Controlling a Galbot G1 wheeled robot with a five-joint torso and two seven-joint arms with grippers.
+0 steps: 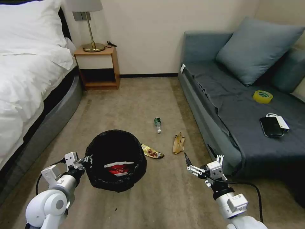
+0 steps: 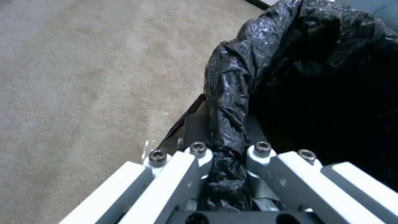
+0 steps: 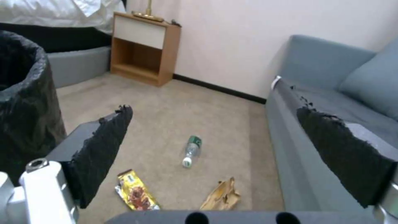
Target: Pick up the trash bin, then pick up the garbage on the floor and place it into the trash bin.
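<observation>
Nearest us, the left gripper (image 1: 85, 160) is clamped on the trash bin (image 1: 116, 159) rim; the left wrist view shows the black bag (image 2: 232, 124) pinched between its fingers (image 2: 199, 152). From the head we see a red-and-white snack packet (image 1: 119, 168) inside the bin. Right gripper (image 1: 193, 165) hovers over carpet, fingers (image 3: 104, 146) wide apart. On the floor we see the gold foil wrapper (image 1: 152, 151), tan paper scrap (image 1: 178, 143) and green-labelled bottle (image 1: 158, 124). Bin's base is hidden from us.
</observation>
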